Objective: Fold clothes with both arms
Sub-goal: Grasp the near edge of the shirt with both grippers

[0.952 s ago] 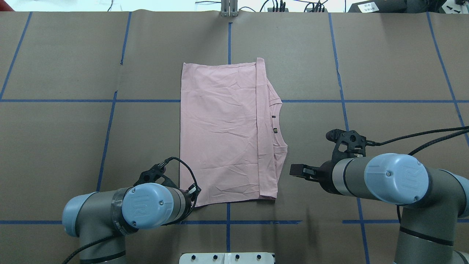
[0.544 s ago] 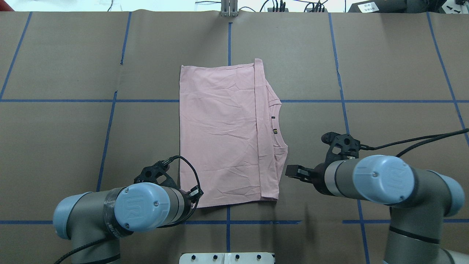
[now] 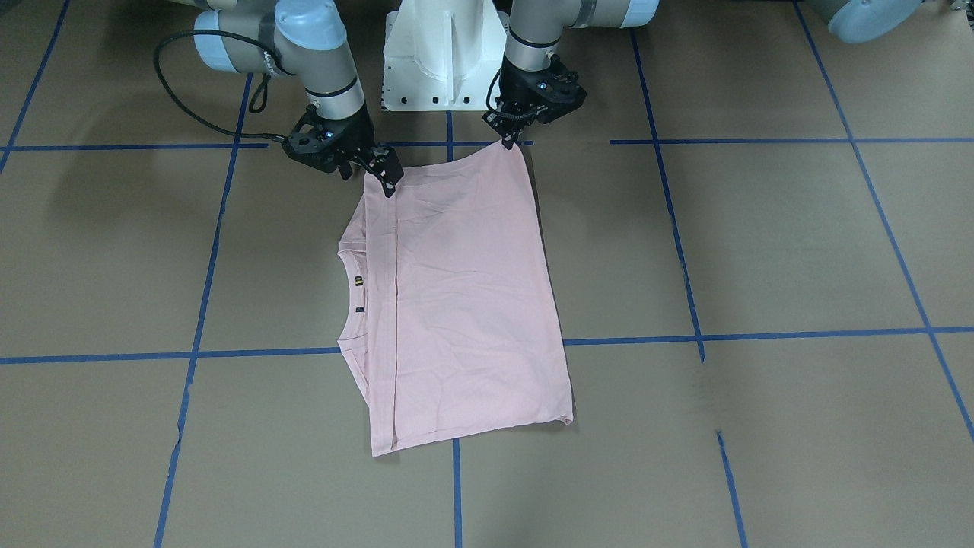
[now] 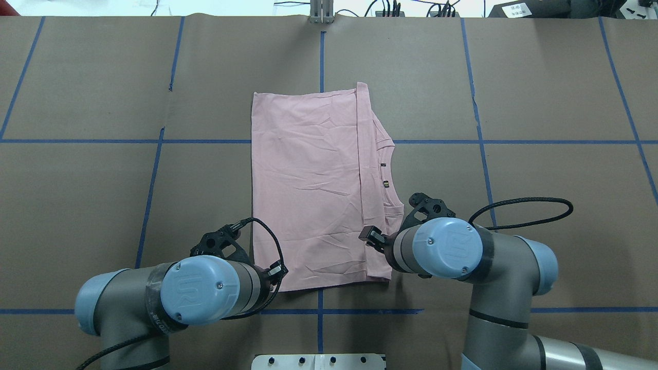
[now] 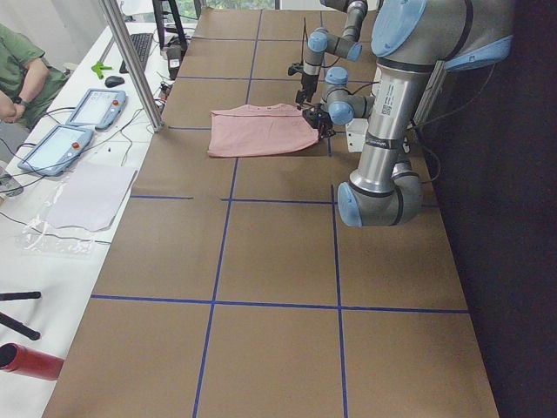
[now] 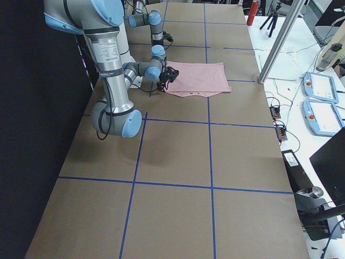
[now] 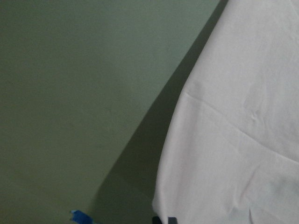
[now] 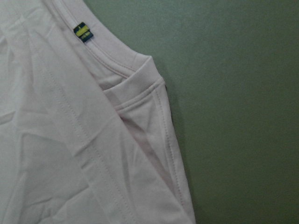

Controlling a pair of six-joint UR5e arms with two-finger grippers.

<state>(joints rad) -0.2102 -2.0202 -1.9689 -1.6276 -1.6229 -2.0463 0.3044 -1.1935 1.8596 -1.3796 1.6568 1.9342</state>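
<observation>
Seen from the front, jaws of the left arm [image 3: 533, 44] pinch the near corner of the folded pink T-shirt [image 3: 472, 304], whose long axis runs straight away from them across the table [image 3: 761, 243]. Jaws of the right arm [image 3: 327, 68] hover at the same edge, collar [image 3: 344, 301] side; their spread cannot be told. Overhead, both arms stand equally close. The right wrist camera looks down on the ribbed collar [image 8: 112, 58].
</observation>
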